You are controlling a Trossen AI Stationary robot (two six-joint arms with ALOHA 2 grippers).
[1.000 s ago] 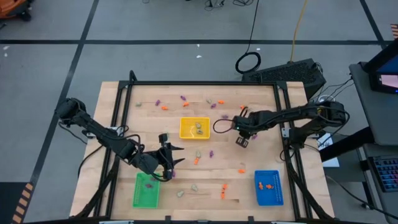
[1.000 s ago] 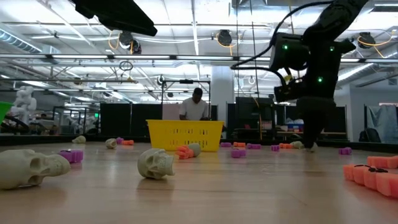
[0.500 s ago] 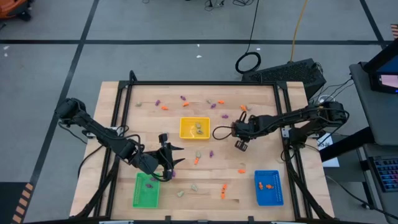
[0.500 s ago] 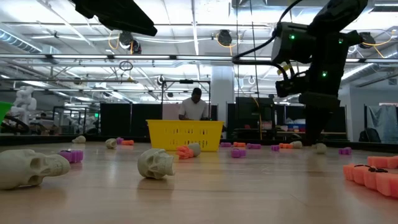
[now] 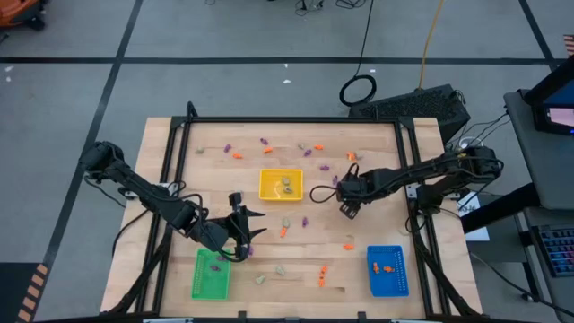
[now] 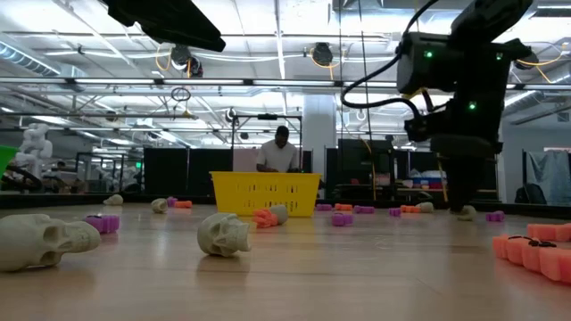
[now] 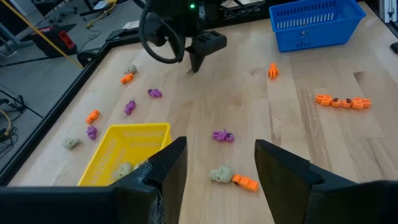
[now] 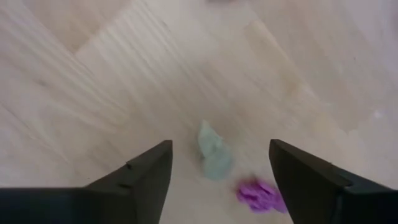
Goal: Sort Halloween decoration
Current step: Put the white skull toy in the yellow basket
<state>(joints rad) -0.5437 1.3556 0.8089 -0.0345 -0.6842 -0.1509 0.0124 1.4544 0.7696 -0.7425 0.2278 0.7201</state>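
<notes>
Right claw wide open above a small pale toy

Through the right claw [image 8: 217, 177], a pale toy [image 8: 213, 152] lies on the table [image 8: 93, 74] beside a purple toy [image 8: 258, 193]. The left claw [image 7: 217, 165] hangs open, holding nothing; farther off sits the yellow tray [image 7: 118, 152].

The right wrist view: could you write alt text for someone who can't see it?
The right gripper, open, points down at a pale wooden table, its two dark fingers either side of a small pale beige-grey trinket. A purple trinket lies just beside the pale one, closer to one finger.
</notes>
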